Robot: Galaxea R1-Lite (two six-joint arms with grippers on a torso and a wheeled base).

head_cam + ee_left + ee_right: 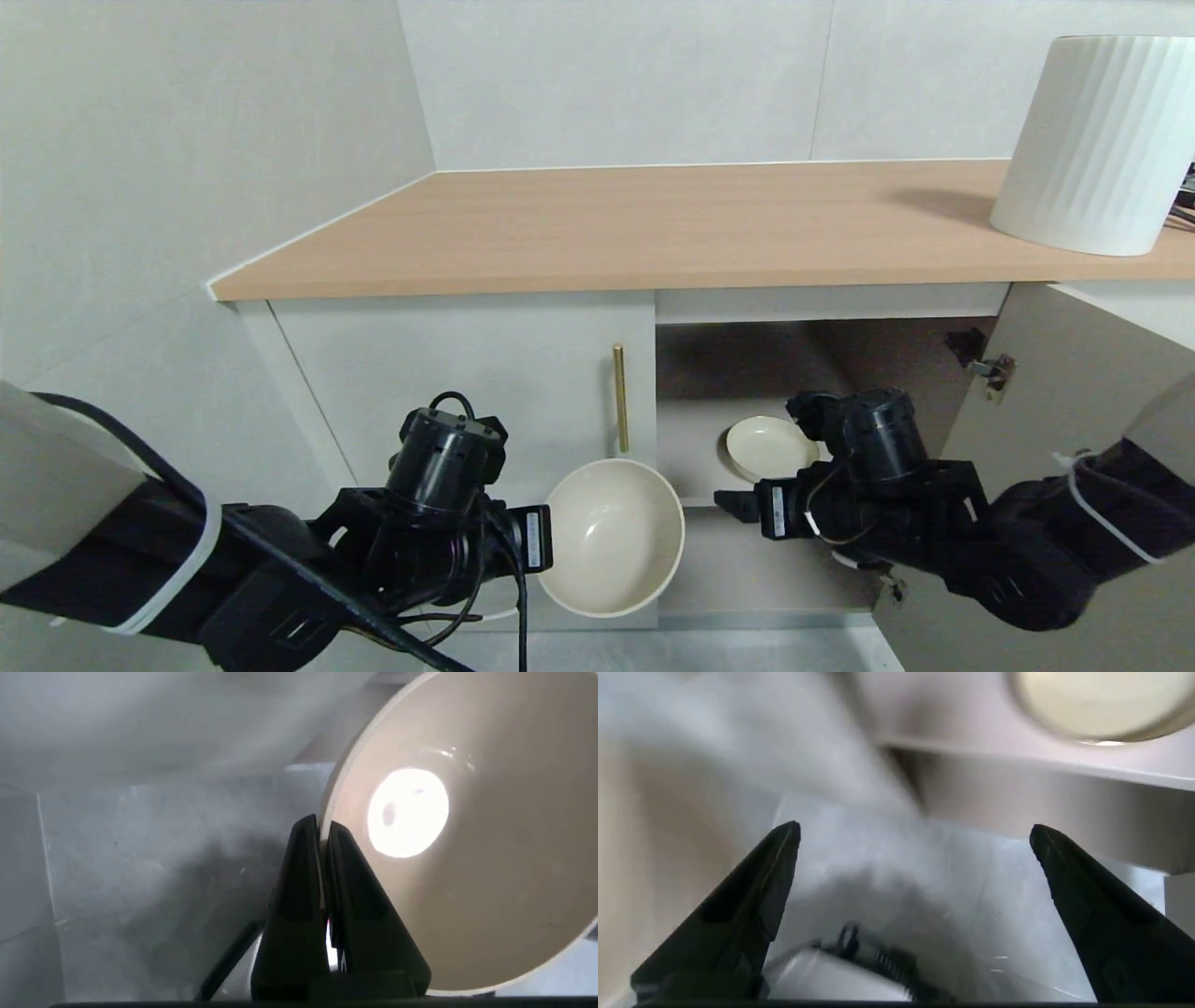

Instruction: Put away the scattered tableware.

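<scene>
No legible text, numbers or signs anywhere.

cream bowl (611, 537), wood-grain countertop (653, 224)

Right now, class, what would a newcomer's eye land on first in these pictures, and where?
The cream bowl, gripped by its rim in the left claw, hangs before the closed cabinet door. Beyond the open right claw, a small plate lies inside the open cabinet. A white ribbed container stands at the right on the countertop.
</scene>
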